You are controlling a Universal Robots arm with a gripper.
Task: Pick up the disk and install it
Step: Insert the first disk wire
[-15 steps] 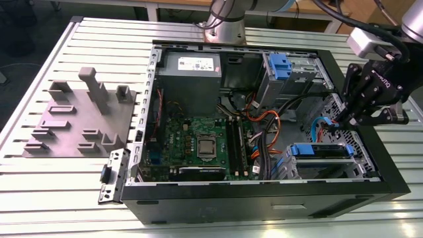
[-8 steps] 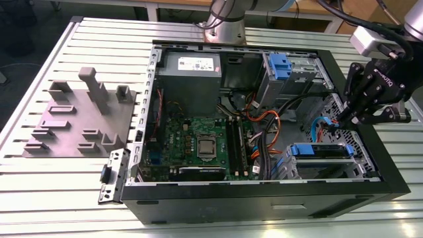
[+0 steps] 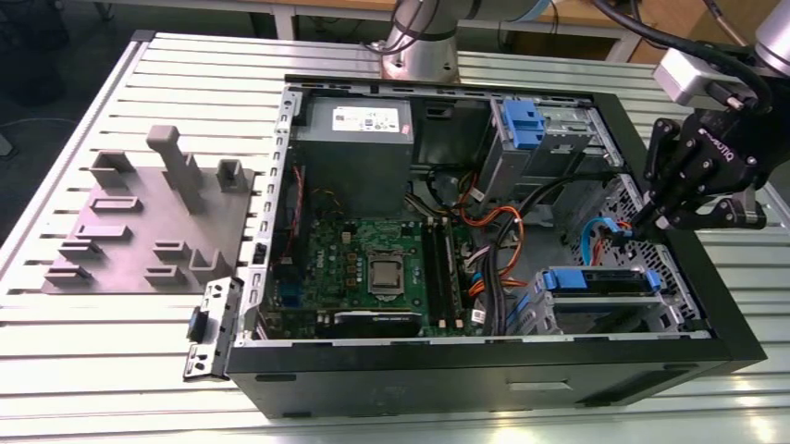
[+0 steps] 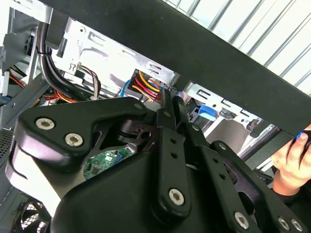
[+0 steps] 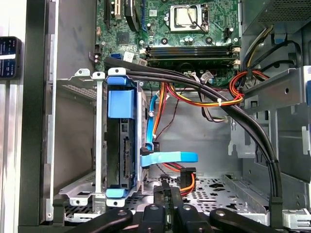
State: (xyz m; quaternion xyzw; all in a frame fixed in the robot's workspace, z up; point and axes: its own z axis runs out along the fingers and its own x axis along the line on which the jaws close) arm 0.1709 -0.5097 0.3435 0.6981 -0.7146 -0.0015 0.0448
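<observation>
Disk [image 5: 121,160], a flat dark drive body framed by a blue plastic bracket, sat seated on edge in the metal drive cage [image 5: 85,194] at the lower front corner of the open black computer case [image 3: 494,388]; in the exterior view its blue bracket [image 3: 598,280] showed at the cage top. Beside it, a blue flat data cable [image 5: 170,157] lay just apart from the drive's connector edge. Black gripper [image 3: 642,222] hung over the case's edge near the cage, jaws drawn together, holding a cable end. Green motherboard [image 3: 370,268] lay well apart. A person's hand [image 4: 294,160] rested at the case's outer edge.
</observation>
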